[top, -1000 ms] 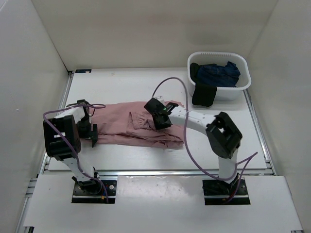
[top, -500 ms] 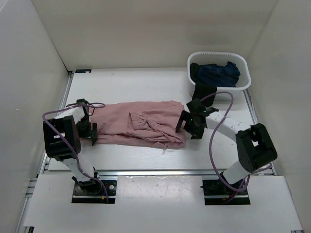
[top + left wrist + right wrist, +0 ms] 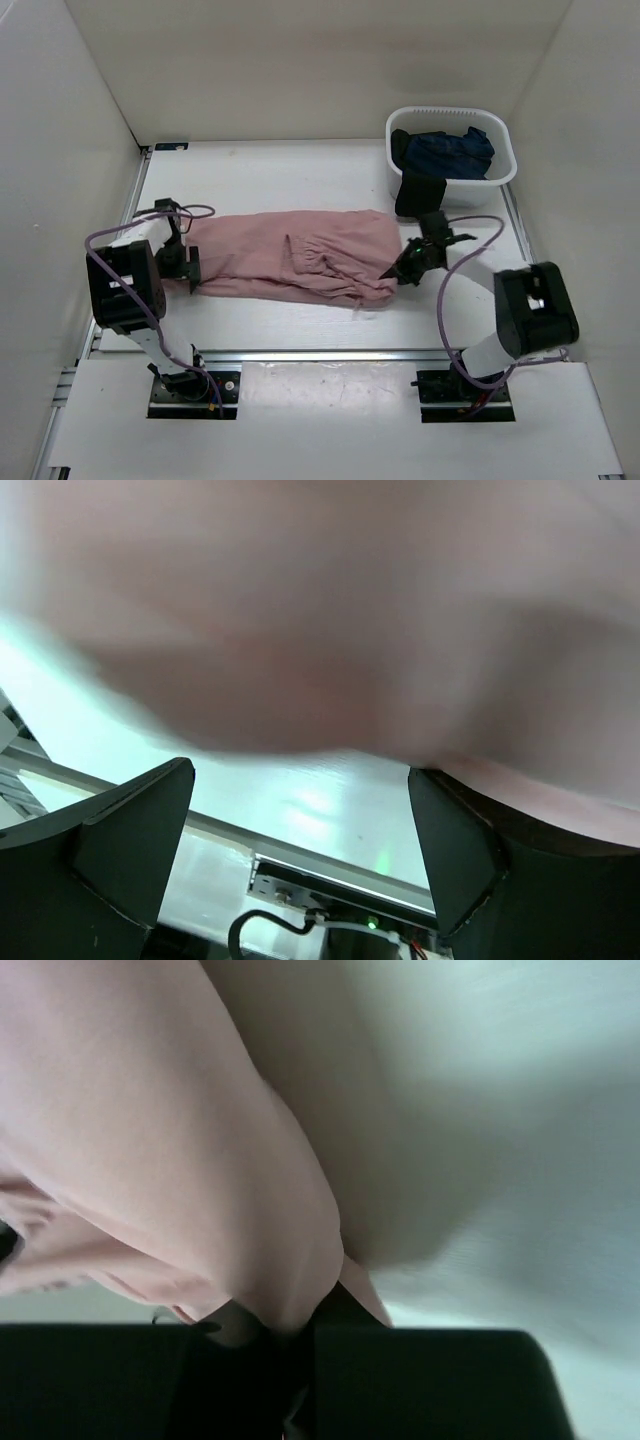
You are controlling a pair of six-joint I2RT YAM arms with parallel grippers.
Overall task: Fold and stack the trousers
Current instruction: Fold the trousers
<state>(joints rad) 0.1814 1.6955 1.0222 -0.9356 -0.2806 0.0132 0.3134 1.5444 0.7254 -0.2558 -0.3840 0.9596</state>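
Note:
The dusty-pink trousers point(image 3: 290, 255) lie stretched left to right across the white table. My left gripper point(image 3: 190, 268) sits at their left end, open. In the left wrist view its fingers point(image 3: 135, 830) stand wide apart, with blurred pink cloth point(image 3: 320, 610) close above and the table showing between them. My right gripper point(image 3: 397, 272) is low at the right end of the trousers. In the right wrist view it point(image 3: 290, 1325) is shut, with a fold of pink fabric point(image 3: 180, 1140) pinched between its jaws.
A white basket point(image 3: 503, 172) stands at the back right and holds a dark navy garment point(image 3: 445, 150) and a black one, which hangs over its front wall point(image 3: 420, 195). White walls enclose the table on three sides. A metal rail point(image 3: 320, 355) runs along the near edge.
My right arm swung from the middle of the trousers to their right end, opened, then shut on the cloth edge. The bunched fold shifted slightly toward the right. The left arm barely moved.

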